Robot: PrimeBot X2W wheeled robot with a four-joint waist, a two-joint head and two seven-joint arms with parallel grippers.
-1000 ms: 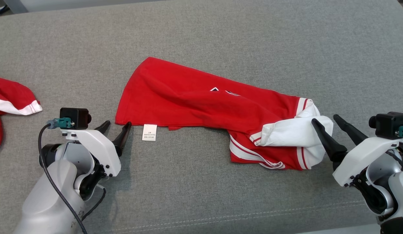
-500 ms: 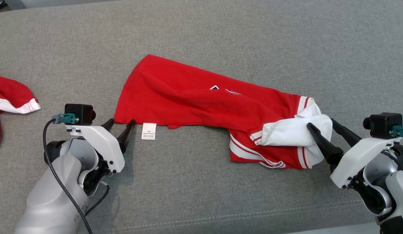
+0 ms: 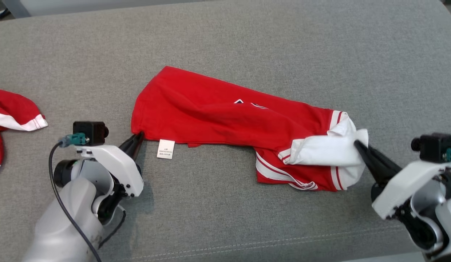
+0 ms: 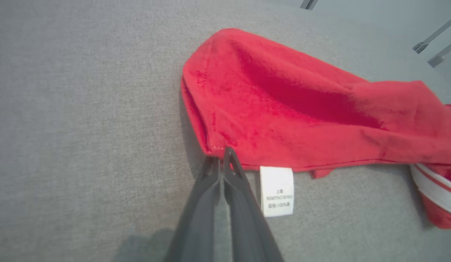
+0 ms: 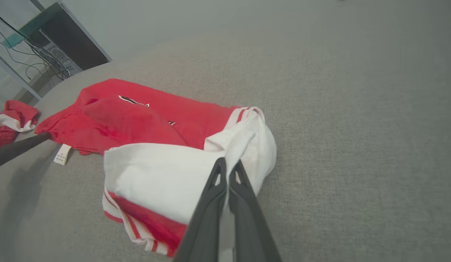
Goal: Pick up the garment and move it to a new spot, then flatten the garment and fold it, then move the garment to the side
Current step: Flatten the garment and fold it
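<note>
- The left gripper [image 3: 138, 137] has its two fingers pressed together. They pinch the red hem corner of the garment [image 3: 225, 116] between the tips, and in the left wrist view almost no gap shows between them.
- The right gripper [image 3: 357, 143] is closed in the same way, and its tips bite into the white part at the opposite end of the garment.
- The garment lies on the cushion [image 3: 225, 43] between the two pairs of fingers. The red body spreads ahead of the left fingers. The white part with red stripes is bunched around and just ahead of the right fingertips.
- A white label [image 4: 276, 191] hangs from the hem just to the right of the left fingers. It lies flat on the cushion with its print facing up.
- The cushion is a grey woven fabric, smooth and wide, with much bare area beyond both pairs of fingertips.
- A seam [image 3: 269, 241] of pale stitches runs across the cushion behind the fingers, on the robot's side.
- A soft shadow [image 3: 147, 196] of the left arm falls on the fabric behind the left fingers.
- Another red and white cloth [image 3: 14, 112] lies well apart to the left of the left fingers, at the edge of the head view.
- Far beyond the right fingertips, past the edge of the cushion, stand a dark computer case [image 5: 70, 36] and some loose cables [image 5: 25, 58].
- Thin metal legs [image 4: 434, 36] stand on a pale floor, far ahead and to the right of the left fingers.
</note>
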